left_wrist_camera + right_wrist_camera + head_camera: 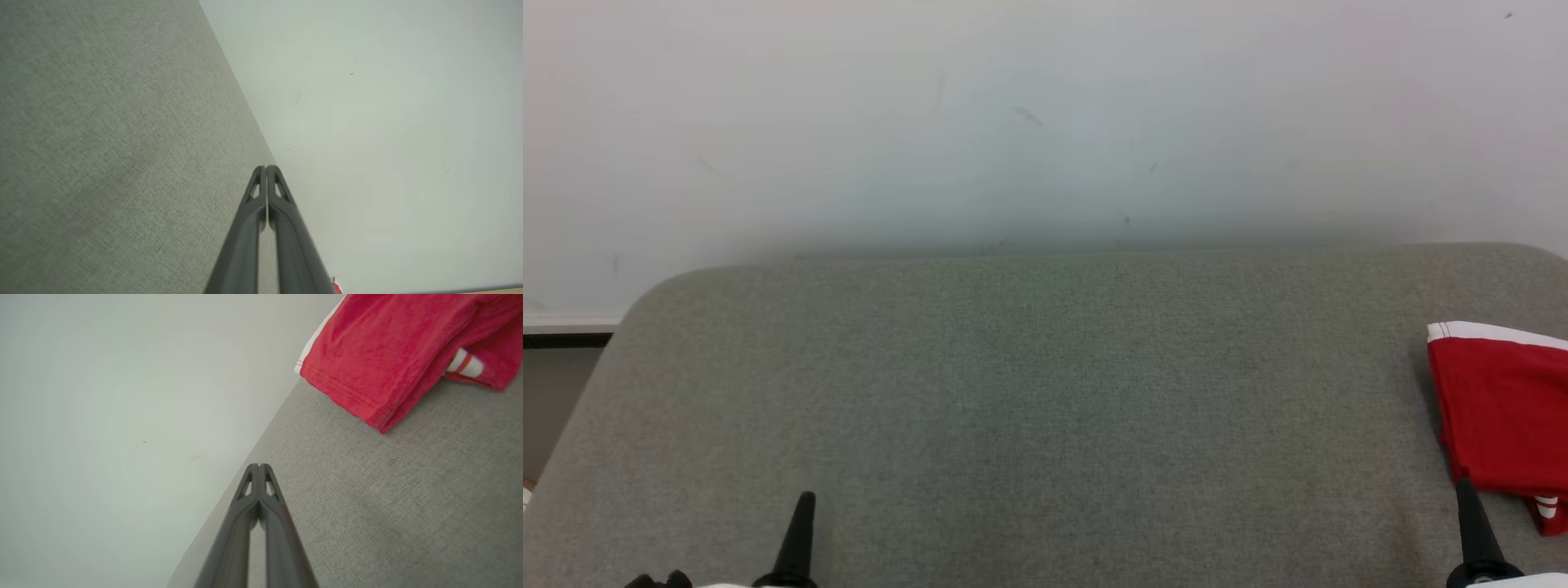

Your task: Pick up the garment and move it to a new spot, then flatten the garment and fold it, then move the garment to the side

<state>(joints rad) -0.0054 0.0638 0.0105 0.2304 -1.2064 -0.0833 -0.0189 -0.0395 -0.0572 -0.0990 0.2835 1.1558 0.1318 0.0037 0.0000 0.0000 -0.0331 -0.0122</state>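
- left gripper (266, 169): the two long dark fingers are pressed flat together, tip to tip, pointing toward the far edge of the grey fabric-covered surface (102, 143)
- right gripper (258, 466): same deal, jaws closed on each other, aimed at that same far edge
- the folded red cloth garment with white trim (380, 347) lies on the grey surface, just ahead and to the right of the right gripper, clear of its fingers
- from the head camera the garment sits at the surface's right end, partly cut off by the frame
- plain white wall (1045, 106) behind, with a few faint scuffs
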